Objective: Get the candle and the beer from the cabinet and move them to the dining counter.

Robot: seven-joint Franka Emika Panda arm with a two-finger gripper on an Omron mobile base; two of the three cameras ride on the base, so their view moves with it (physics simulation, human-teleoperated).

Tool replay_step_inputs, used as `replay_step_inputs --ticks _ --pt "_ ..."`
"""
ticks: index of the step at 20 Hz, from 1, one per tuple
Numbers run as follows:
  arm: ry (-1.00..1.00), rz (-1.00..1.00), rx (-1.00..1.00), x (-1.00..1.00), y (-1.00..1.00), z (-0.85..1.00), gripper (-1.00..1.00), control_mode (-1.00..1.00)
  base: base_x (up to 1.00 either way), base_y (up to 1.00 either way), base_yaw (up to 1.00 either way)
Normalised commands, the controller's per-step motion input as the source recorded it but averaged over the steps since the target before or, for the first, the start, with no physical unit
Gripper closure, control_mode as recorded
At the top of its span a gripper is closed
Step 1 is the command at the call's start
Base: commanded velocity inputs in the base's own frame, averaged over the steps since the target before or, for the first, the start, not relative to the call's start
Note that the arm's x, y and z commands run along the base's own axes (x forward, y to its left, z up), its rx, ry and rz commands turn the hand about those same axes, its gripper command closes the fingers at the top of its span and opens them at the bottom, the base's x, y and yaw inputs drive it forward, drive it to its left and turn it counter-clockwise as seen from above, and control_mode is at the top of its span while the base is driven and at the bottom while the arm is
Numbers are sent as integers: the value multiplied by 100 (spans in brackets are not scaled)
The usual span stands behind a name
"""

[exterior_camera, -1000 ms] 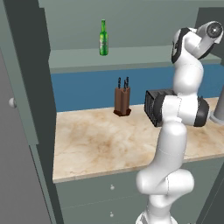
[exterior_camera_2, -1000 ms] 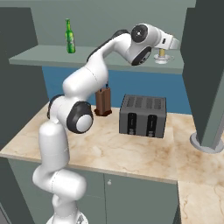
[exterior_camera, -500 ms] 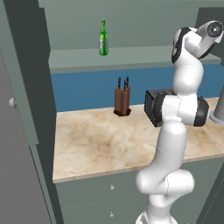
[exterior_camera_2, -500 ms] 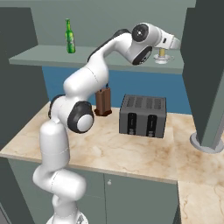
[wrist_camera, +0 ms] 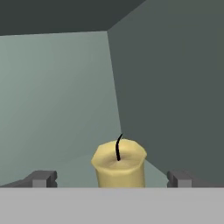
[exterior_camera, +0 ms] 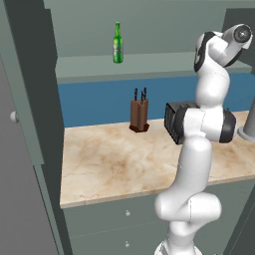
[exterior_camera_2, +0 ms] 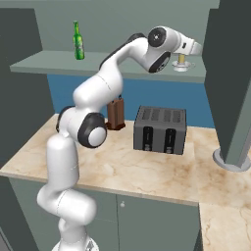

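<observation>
The candle [wrist_camera: 119,165], a short pale-yellow stick with a black wick, stands on the cabinet shelf [exterior_camera_2: 54,62] near its right end. My gripper [wrist_camera: 111,179] is open, with one fingertip [wrist_camera: 43,178] on each side of the candle and a gap on both sides. From the right base view the gripper [exterior_camera_2: 194,49] hovers just above the candle [exterior_camera_2: 181,59] and its small dish. The beer [exterior_camera_2: 78,41], a slim green bottle [exterior_camera: 117,44], stands upright at the shelf's left end, far from the hand. The dining counter is out of view.
Below the shelf lies a marble worktop [exterior_camera_2: 147,171] with a brown knife block [exterior_camera: 139,112] and a dark toaster [exterior_camera_2: 160,130]. An open cabinet door [exterior_camera: 22,149] stands at the left, and another door [exterior_camera_2: 230,83] hangs close to the right of the candle.
</observation>
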Motion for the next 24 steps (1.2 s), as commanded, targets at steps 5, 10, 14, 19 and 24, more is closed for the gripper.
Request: replay_step_inputs --ticks 5,10,14,19,24 --pt "0 0 0 3 0 0 -100 -100 0 0 0" --pt "0 0 0 0 0 0 -100 -100 0 0 0" --pt "0 0 0 0 0 0 -100 -100 0 0 0" --pt "0 0 0 0 0 0 100 -100 0 0 0" --pt "0 0 0 0 0 0 100 -100 0 0 0"
